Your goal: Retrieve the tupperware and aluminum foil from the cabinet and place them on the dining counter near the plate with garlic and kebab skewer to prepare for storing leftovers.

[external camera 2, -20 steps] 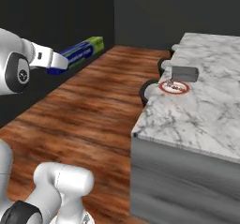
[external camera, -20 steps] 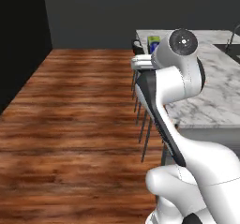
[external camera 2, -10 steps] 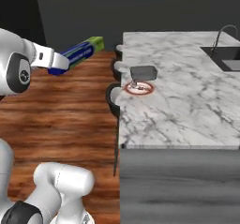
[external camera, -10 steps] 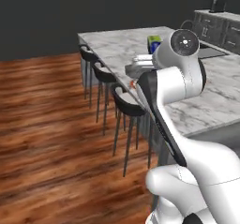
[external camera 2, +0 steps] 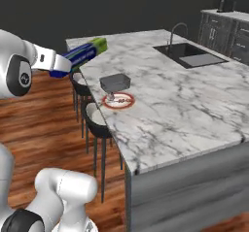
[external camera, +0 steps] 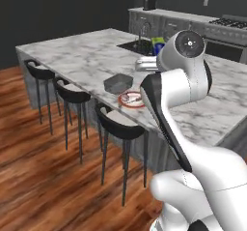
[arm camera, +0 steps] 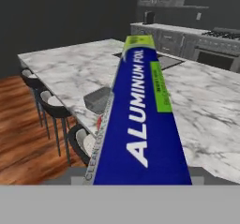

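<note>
Clamped in the gripper (external camera 2: 62, 65): aluminum foil (external camera 2: 81, 55) box, airborne, long axis running straight out from the hand toward the dining counter (external camera 2: 194, 105) (tupperware (external camera 2: 115, 82) just behind the plate (external camera 2: 119, 100)).

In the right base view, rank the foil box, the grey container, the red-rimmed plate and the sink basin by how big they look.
1. Sink basin
2. Blue and green aluminium foil box, though it is nearer the camera
3. Grey tupperware container and red-rimmed plate: look alike, not ranked
</note>
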